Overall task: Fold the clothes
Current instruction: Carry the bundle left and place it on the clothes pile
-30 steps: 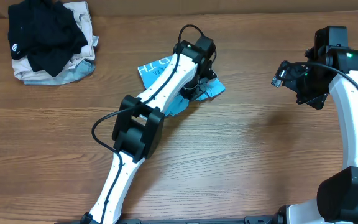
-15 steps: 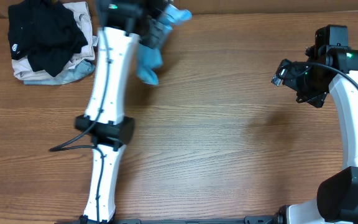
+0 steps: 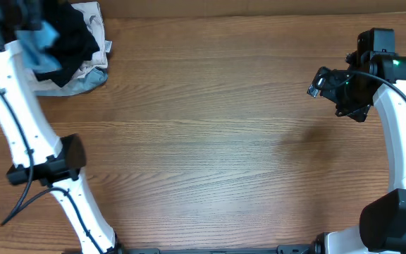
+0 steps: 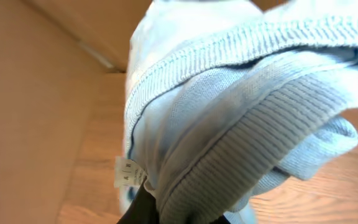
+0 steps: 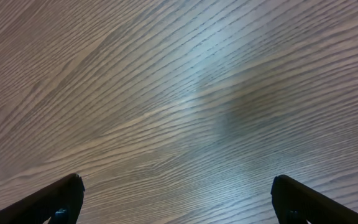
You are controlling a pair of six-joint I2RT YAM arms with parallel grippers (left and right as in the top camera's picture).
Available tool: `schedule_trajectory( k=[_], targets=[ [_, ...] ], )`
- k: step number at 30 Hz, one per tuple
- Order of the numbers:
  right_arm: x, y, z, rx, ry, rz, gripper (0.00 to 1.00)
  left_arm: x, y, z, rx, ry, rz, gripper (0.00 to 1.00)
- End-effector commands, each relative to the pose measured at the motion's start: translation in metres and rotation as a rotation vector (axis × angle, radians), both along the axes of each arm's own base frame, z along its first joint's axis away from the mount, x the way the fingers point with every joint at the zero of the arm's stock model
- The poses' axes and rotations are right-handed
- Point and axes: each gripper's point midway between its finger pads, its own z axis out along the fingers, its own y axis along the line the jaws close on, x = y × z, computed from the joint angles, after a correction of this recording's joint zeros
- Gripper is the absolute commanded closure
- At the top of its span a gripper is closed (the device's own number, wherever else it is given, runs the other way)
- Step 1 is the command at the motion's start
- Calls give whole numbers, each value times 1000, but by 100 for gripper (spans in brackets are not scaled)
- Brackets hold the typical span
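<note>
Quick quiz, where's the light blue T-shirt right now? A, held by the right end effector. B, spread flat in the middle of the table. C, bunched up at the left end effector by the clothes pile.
C: the blue T-shirt is bunched at the left end effector, overlapping the black garment in the overhead view.

Setting: you are at a robot test bench in a lab, not in a home. Evidence:
- Bare wood-grain table (image 3: 224,141), with a plain brown panel (image 3: 259,7) along its far edge.
- Two white-and-black jointed arms rise from the near edge, the left arm (image 3: 20,120) and the right arm (image 3: 400,120).
- Exposed black cable (image 3: 13,204) loops off the left arm.
- A green indicator light (image 3: 396,63) glows on the right arm.
- The only work material is a loose heap of garments (image 3: 76,49) in the far left corner, and a light blue T-shirt (image 3: 39,39) bunched at the left arm's tip.
</note>
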Motion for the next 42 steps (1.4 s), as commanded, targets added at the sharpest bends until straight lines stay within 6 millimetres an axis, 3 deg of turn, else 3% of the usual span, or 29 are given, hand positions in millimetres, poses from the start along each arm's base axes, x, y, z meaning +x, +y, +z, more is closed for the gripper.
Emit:
schedule_trajectory(
  k=[1,6,11,15,21,31,35,42],
  targets=[
    [2,2,14,5,-45,2,0,-24,27,40,30,-101,67,96],
    [4,2,15,5,-52,2,0,-18,56,41,12,-149,105,96],
    [4,2,15,5,-51,3,0,13,82,26,-33,-213,180,96],
    [4,2,15,5,-50,3,0,32,105,-7,-70,-209,299,96],
    [4,5,15,20,-50,7,0,55,116,-48,-155,-232,387,96],
    [-6,11,13,52,-12,15,0,104,87,-113,-218,-245,359,96],
    [-6,12,13,56,-9,16,0,131,56,-134,-261,-244,277,96],
    [-6,12,13,56,-10,16,0,159,3,-178,-283,-186,200,96]
  ],
)
